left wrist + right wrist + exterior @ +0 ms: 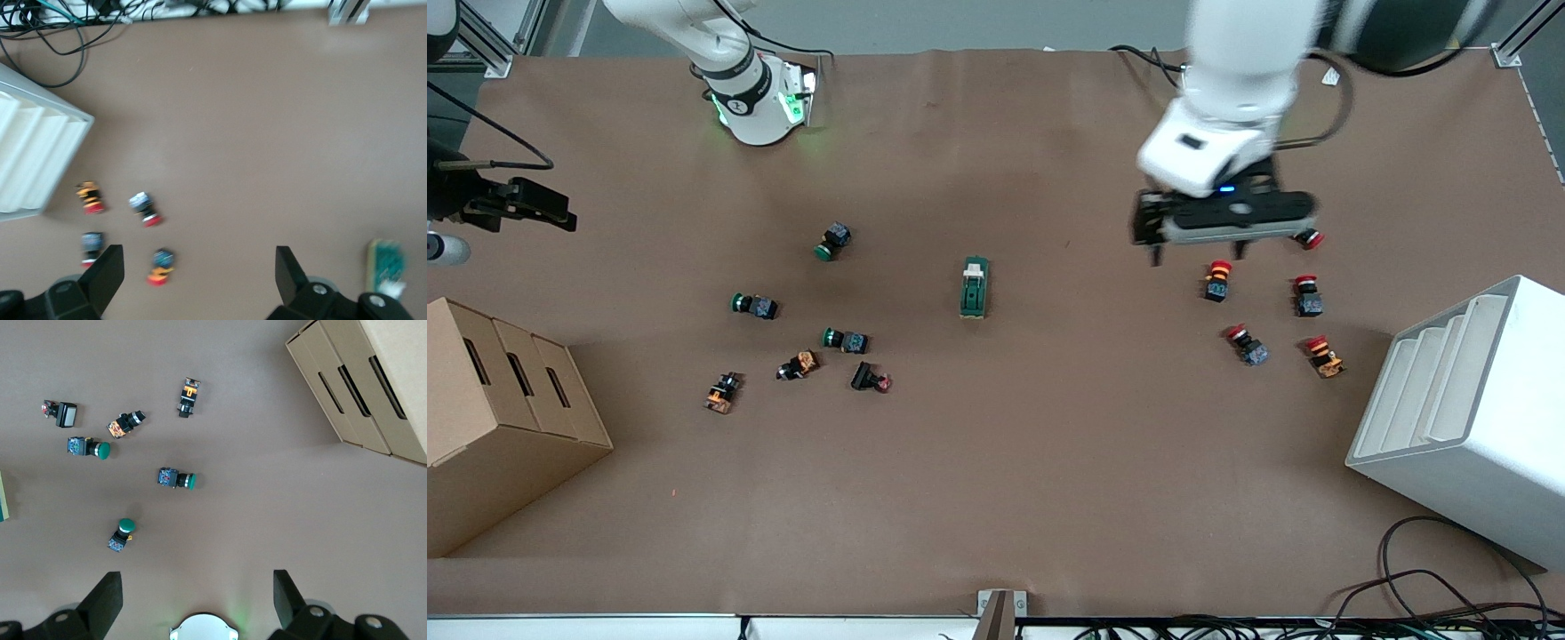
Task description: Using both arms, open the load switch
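The load switch [975,287], a dark-green block with a white tab at its end toward the robots, lies flat mid-table. It also shows at the edge of the left wrist view [385,267] and as a sliver in the right wrist view [2,497]. My left gripper [1199,253] hangs open and empty over the red-capped buttons, toward the left arm's end of the table from the switch. Between its fingers [110,267] a red button [160,267] lies on the table below. My right gripper [197,600] is open, empty and high up, looking down on its own green-lit base [203,630].
Several red-capped buttons [1247,345] lie near a white slotted rack [1467,418]. Green-capped buttons [754,305] and orange-and-black ones [798,364] lie toward the right arm's end, near a cardboard box [498,418]. Cables [1449,596] run along the front edge.
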